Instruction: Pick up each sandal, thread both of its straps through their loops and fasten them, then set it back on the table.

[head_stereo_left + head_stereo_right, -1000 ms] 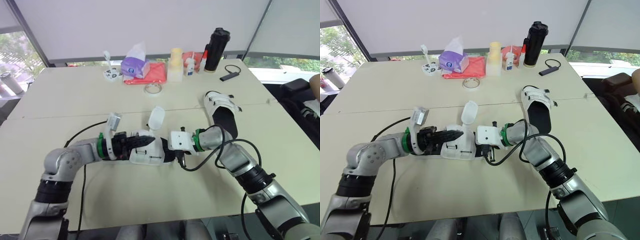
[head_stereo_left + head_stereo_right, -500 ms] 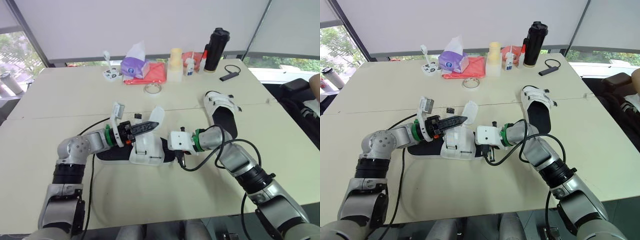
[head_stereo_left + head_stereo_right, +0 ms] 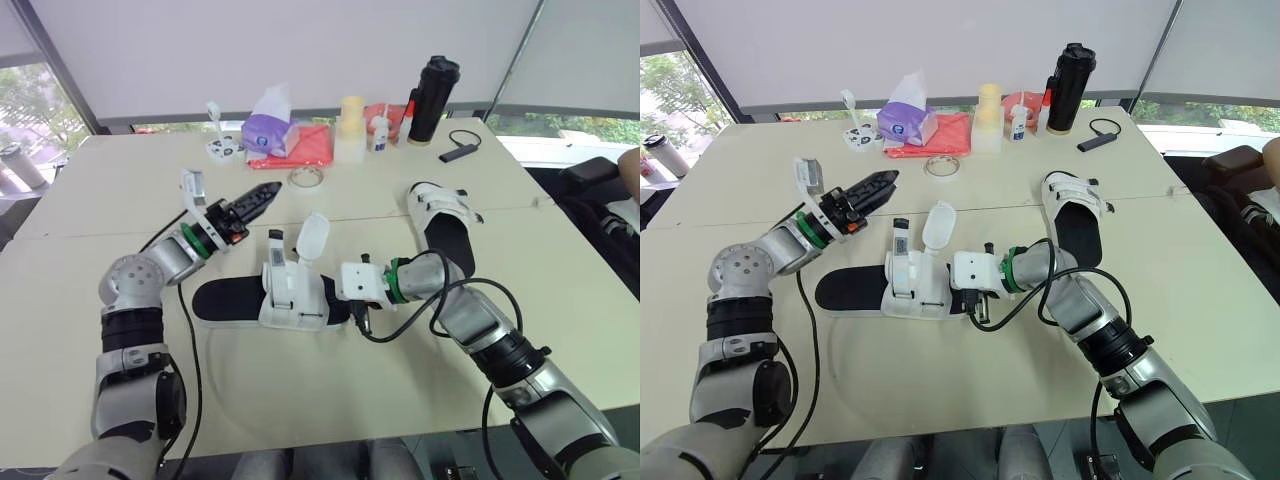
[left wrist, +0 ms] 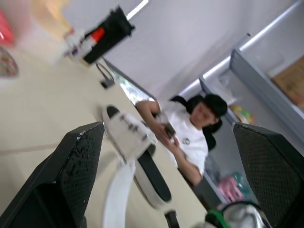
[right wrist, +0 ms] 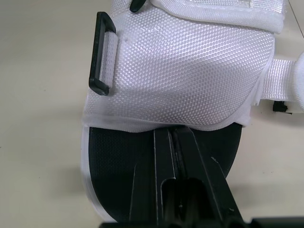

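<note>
A white sandal with a black sole (image 3: 295, 300) lies flat on the near table. Its two straps are loose: one (image 3: 313, 235) curls upward, the other (image 3: 275, 256) lies back over the upper. My left gripper (image 3: 262, 193) hovers behind and left of it, apart from it. The left wrist view shows its fingers (image 4: 80, 166) spread wide, open and empty. My right gripper (image 5: 173, 135) is shut, its tips lying on the black insole at the edge of the white upper (image 5: 190, 71). A second sandal (image 3: 445, 225) rests to the right.
Along the far edge stand a tissue pack (image 3: 268, 128), red cloth (image 3: 310, 145), cream bottle (image 3: 351, 130), glue bottle (image 3: 380, 130), black flask (image 3: 432, 98) and a small black device (image 3: 460, 150). A tape roll (image 3: 306, 178) lies mid-table. A person (image 4: 190, 128) sits beyond the right side.
My left gripper opened, came off the sandal's strap and swung up and back to the left. The sandal stayed on the table. The right arm has not moved.
</note>
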### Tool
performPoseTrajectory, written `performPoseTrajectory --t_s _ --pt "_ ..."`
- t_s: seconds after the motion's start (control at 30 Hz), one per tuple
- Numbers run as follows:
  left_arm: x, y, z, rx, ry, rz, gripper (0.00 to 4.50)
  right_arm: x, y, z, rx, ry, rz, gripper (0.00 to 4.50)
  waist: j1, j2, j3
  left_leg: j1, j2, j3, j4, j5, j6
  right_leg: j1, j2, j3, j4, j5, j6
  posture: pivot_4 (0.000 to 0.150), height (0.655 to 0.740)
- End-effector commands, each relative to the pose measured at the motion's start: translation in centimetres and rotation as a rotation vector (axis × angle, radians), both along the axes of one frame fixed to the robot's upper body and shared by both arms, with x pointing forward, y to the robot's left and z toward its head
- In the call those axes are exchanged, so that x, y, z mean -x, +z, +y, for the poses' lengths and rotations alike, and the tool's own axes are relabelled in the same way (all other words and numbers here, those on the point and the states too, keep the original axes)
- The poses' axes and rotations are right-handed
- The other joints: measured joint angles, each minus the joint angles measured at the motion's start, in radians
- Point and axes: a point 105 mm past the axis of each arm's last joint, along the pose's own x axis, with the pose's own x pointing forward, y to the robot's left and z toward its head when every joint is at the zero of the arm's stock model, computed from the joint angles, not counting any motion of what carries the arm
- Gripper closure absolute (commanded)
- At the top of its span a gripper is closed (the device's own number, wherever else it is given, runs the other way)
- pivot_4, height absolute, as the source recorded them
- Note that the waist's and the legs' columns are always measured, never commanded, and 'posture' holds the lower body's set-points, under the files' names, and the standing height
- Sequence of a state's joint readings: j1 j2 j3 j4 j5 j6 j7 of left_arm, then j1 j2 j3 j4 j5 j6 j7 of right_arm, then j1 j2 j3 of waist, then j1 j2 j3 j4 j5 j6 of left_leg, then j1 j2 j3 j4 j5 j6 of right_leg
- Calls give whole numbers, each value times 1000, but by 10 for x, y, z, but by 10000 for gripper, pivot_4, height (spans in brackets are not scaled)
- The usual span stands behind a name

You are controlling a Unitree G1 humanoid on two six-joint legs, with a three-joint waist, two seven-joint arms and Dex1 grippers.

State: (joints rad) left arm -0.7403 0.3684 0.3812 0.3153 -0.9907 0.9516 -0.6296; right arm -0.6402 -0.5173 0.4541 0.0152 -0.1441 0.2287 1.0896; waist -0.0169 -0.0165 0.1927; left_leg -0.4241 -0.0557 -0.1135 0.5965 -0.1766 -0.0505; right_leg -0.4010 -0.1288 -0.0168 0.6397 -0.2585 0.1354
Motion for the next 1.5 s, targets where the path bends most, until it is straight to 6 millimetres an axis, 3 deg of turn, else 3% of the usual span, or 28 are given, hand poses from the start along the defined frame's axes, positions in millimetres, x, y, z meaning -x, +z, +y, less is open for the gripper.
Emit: performPoseTrajectory --t_s 0.03,0.43,0.6,0.7,0.87,0.93,0.97,1.1,1.33,1.5 --pt "7 -16 2 -90 0 20 485 0 -10 -2 30 -10 25 45000 -3 0 0 0 0 0 0 0 0 0 0 0 0 0 0 1500 7400" --pt "10 -47 4 -156 1 98 485 0 -10 -3 33 -13 25 45000 0 -1 0 1 0 0 0 0 0 1 0 0 0 0 0 1500 7400" --pt "13 -61 -9 -220 -63 116 485 0 -9 -3 32 -10 24 45000 0 -1 0 1 0 0 0 0 0 1 0 0 0 0 0 1500 7400" --pt "10 -60 -9 -203 -65 122 7958 0 -9 -3 31 -11 24 45000 0 -1 0 1 0 0 0 0 0 1 0 0 0 0 0 1500 7400" --pt "9 -59 -10 -200 -79 120 33444 0 -10 -3 30 -14 26 45000 0 -1 0 1 0 0 0 0 0 1 0 0 0 0 0 1500 7400" --pt "9 -59 -10 -197 -79 119 42428 1 -10 -3 30 -14 26 45000 0 -1 0 1 0 0 0 0 0 1 0 0 0 0 0 1500 7400" --pt "9 -58 -10 -192 -80 118 44398 1 -10 -3 30 -14 26 45000 0 -1 0 1 0 0 0 0 0 1 0 0 0 0 0 1500 7400" --pt "18 -41 -11 -164 -137 34 44398 1 -10 -2 28 -13 26 45000 0 -1 0 1 0 0 0 0 0 2 0 0 0 0 0 1500 7400" --pt "62 10 -15 -4 -358 -172 44398 1 -10 -3 30 -13 24 45000 -2 0 0 1 0 -1 0 0 0 1 0 0 0 0 0 1500 7400" --pt "75 13 -21 -20 -425 -186 44398 1 -10 -2 29 -10 24 45000 2 0 0 1 0 -1 0 0 0 2 0 0 0 0 0 1500 7400"
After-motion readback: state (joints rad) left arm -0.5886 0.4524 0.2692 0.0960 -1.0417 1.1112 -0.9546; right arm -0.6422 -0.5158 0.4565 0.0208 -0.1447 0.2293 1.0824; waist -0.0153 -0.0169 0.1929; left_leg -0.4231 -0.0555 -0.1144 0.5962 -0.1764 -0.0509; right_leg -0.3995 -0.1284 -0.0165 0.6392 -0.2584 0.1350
